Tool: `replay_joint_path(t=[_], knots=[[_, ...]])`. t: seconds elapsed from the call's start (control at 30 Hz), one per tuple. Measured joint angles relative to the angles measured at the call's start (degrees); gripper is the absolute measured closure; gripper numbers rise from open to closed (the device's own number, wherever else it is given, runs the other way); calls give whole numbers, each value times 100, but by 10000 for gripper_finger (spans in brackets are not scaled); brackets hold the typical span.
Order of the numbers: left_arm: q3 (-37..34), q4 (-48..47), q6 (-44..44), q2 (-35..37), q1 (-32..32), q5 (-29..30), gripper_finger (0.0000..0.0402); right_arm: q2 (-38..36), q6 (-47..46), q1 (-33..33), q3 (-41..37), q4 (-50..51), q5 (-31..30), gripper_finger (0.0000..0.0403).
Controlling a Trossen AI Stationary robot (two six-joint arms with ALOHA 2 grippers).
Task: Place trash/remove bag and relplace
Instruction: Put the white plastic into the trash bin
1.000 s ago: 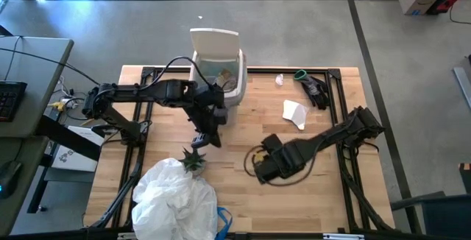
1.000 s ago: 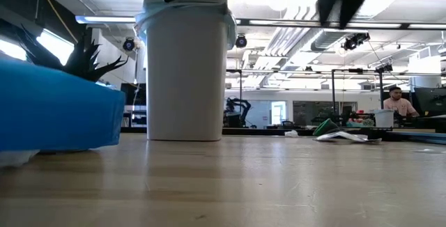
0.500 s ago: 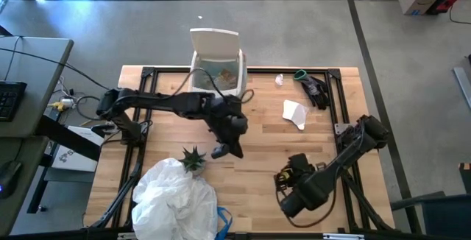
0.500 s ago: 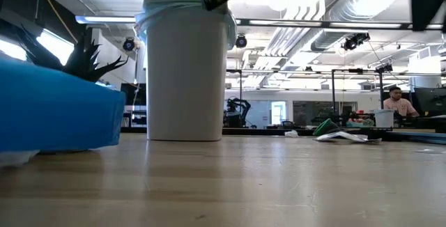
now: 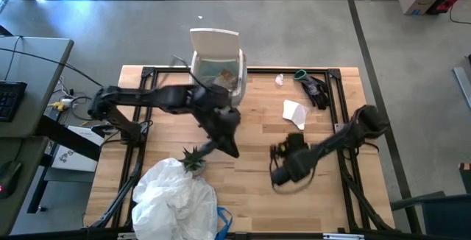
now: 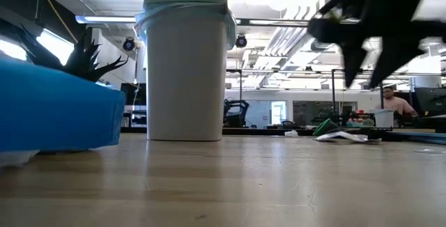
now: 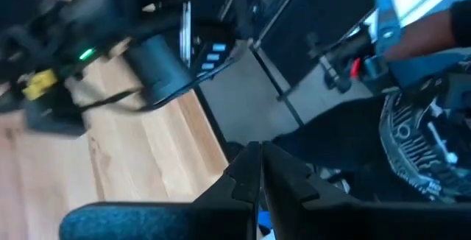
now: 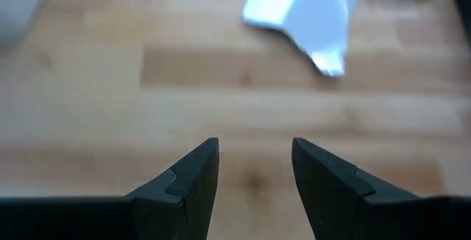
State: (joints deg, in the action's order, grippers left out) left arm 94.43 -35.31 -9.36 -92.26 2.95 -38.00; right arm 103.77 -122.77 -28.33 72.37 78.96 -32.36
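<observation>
Pale wood of the table (image 5: 257, 196) fills my overhead feed, with the white bin (image 5: 218, 69) at its 12 o'clock edge, lid flipped up and the light-blue bag (image 5: 221, 75) lining it; I can see brownish trash (image 5: 227, 82) already lying inside. In the low view the bag's rim (image 6: 185, 12) folds over the bin's top. My left gripper (image 5: 231, 150) hangs above the middle of the table, at about 6 o'clock from the bin and just at 3 o'clock of the small spiky plant (image 5: 194, 159); its fingers (image 7: 254, 174) are pressed together with nothing between them. My right gripper (image 5: 293, 143) sits at 3 o'clock of the left one, well apart from it, fingers (image 8: 193, 175) spread with a clear gap and holding nothing (bare wood shows between them). A folded white paper scrap (image 5: 294, 113) lies on the table at 12 o'clock from the right gripper, near but not touching; the right wrist feed shows it (image 8: 305, 12) ahead of the open fingers. A smaller crumpled white scrap (image 5: 280, 80) rests near the far edge, at 3 o'clock of the bin, beside a dark bundle with a green ring (image 5: 312, 85). A big heap of white plastic (image 5: 175, 199) sits at 7 o'clock. A person (image 6: 398, 103) is seated in the room beyond.
</observation>
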Motion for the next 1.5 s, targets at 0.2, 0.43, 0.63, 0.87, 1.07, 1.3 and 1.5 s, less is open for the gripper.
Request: replay_joint_path(t=[0.2,0.43,0.63,0.87,1.07,1.3,1.5], knots=[[124,-571,14,804,-63,384,402,-1194,1429,1413,-1229,-1494,-437,242],[124,-1486,50,1459,-106,968,402,-2628,4099,3762,-2426,-3578,118,242],[122,-1904,-71,1699,-110,1276,402,-2797,5962,5742,-2731,-4733,1358,242],[118,-2327,-149,1725,-110,1338,402,-1916,7202,6978,-1970,-4803,2080,242],[100,-2571,-106,1725,-155,1353,402,-596,7586,7337,-1033,-4787,2526,223],[98,-3112,-88,1728,-268,1386,402,664,7993,7336,83,-4436,2541,176],[98,-3231,3,1728,-270,1539,402,1365,8171,7336,644,-3886,2496,162]])
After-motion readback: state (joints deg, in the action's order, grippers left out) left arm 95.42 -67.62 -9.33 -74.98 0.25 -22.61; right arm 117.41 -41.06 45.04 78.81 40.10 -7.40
